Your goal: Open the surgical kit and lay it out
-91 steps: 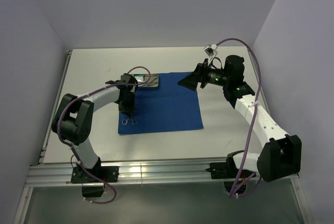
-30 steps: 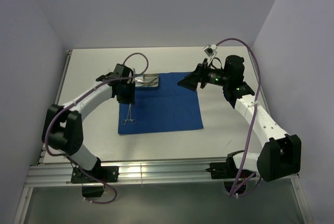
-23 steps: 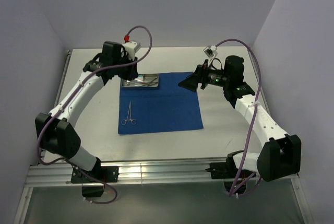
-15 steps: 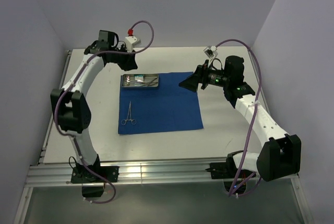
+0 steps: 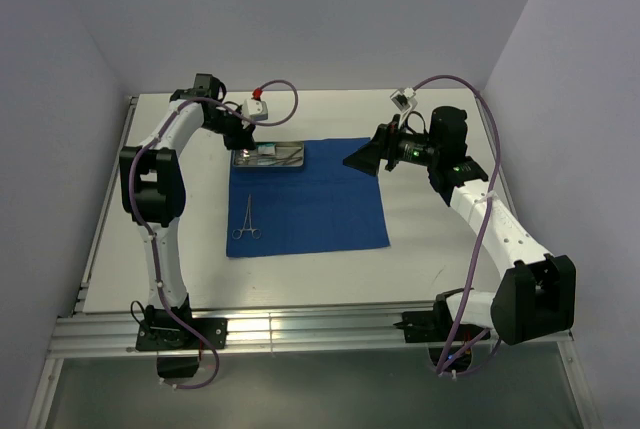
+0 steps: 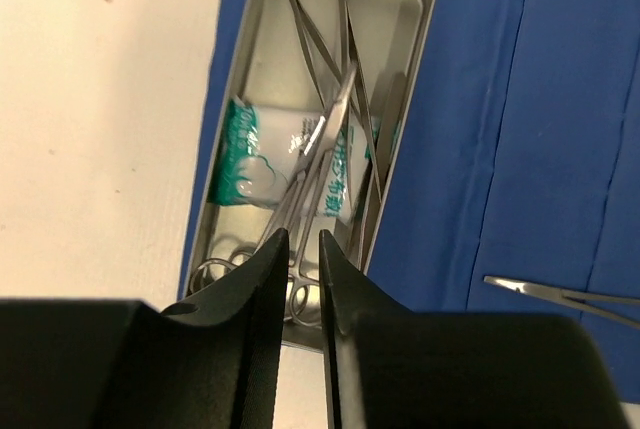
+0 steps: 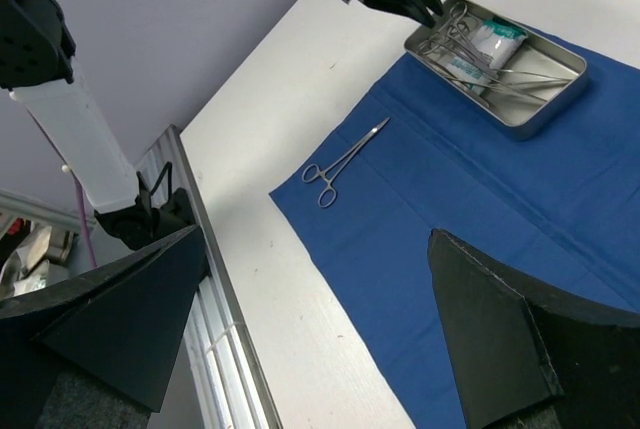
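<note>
The royal-blue cloth [image 5: 320, 209] lies flat on the white table. The steel tray [image 5: 290, 167] sits at its back left corner, holding several slim instruments [image 6: 340, 129] and a white-green packet [image 6: 250, 164]. One ring-handled clamp [image 5: 247, 219] lies alone on the cloth's left side; it also shows in the right wrist view [image 7: 345, 161]. My left gripper [image 5: 243, 142] hovers over the tray's ring-handle end; in its wrist view [image 6: 300, 241] the jaws stand a narrow gap apart, holding nothing. My right gripper [image 5: 362, 157] is wide open and empty above the cloth's back right corner.
An aluminium rail [image 5: 300, 329] runs along the table's near edge and another [image 5: 110, 189] along the left edge. Walls close in at the back and on both sides. Bare white table [image 5: 440, 239] lies right of the cloth.
My left gripper has left the clamp on the cloth, risen, swung back and come down over the tray's left end. The right arm has not moved.
</note>
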